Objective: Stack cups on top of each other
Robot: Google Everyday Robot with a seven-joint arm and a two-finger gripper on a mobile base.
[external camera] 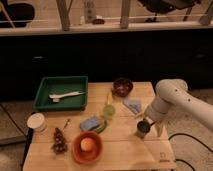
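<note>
One arm comes in from the right edge, its gripper [145, 123] low over the grey cup [143, 130] on the table [125, 152], lower right of the frame. Its grip is open and empty. The yellow-green cup [108, 111] stands apart to the left, mid-frame. A maroon bowl [122, 86] sits above, an orange bowl [87, 148] lower left, and a green tray [61, 93] upper left.

The wooden table [125, 152] carries a green tray [47, 103], maroon bowl [122, 87], yellow-green cup [108, 111] and orange bowl [75, 150]; the gripper [145, 123] is at the grey cup [143, 131] near its right edge.
</note>
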